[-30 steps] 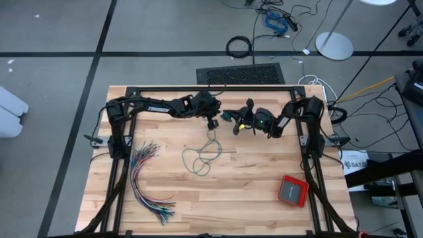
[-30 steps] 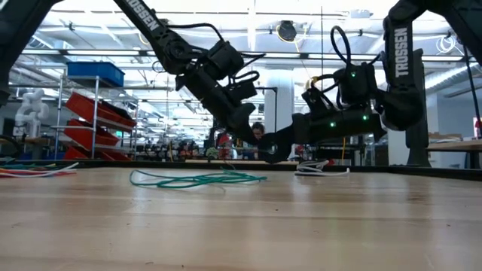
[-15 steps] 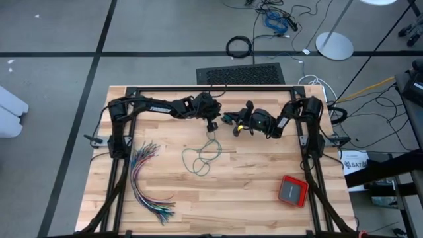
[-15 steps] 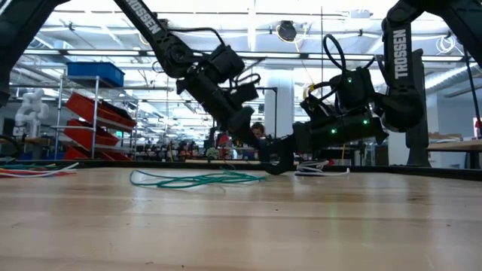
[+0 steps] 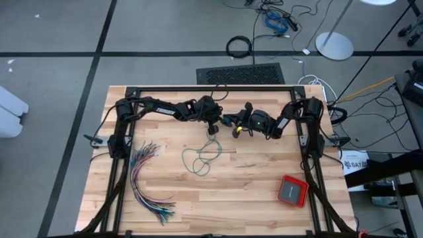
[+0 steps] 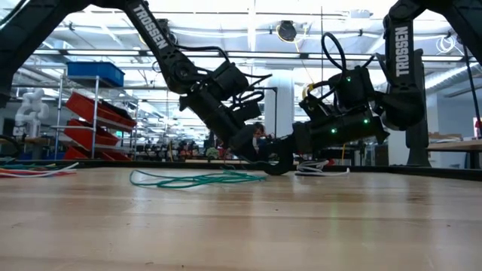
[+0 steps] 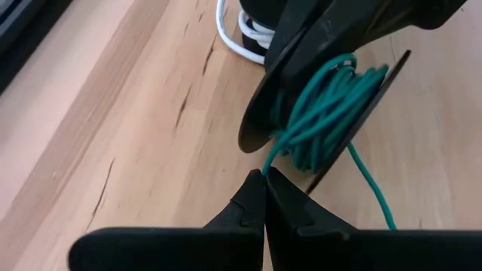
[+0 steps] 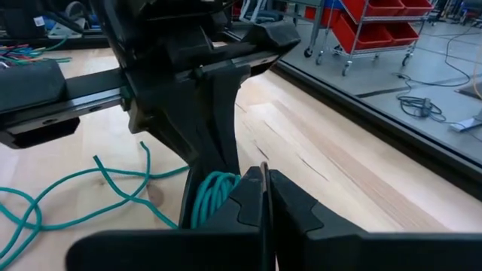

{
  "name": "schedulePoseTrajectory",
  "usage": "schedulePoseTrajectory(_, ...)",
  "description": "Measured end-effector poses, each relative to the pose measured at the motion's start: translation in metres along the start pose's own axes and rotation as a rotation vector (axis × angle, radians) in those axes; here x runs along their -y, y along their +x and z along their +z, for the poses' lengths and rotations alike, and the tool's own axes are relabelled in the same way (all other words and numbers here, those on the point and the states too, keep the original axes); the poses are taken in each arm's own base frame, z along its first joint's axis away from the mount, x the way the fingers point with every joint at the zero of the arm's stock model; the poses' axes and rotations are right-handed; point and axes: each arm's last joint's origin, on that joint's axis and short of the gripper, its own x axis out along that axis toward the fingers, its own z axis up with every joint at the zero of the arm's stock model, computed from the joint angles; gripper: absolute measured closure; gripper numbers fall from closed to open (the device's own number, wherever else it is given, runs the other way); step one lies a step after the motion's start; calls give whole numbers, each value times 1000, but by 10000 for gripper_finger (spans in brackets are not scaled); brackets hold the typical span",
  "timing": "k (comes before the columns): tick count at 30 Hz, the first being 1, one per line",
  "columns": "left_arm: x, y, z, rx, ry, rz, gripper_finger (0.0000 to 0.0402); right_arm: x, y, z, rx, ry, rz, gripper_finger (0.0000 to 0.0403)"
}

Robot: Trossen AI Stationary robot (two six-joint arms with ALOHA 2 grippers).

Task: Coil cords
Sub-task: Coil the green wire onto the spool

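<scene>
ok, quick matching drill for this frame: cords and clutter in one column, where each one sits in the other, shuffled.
Things:
1. teal cord
2. many-coloured wires
3. red box
4. black cable ring

Places:
a. on the floor, off the table
b. right side of the table, alone
c. fanned out on the left side of the table
d. pinched by the shut left pincer, the rest partly wound round the right pincer, partly in loose loops mid-table

Pairs: 1-d, 2-c, 3-b, 4-a
</scene>
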Motion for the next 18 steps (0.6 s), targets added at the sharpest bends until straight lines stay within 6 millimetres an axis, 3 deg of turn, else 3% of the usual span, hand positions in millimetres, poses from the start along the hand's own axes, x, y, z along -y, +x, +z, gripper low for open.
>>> schedulePoseTrajectory(18,0,-1,2,14,28,-7,401,1,-17,-13,-49,44,4,395)
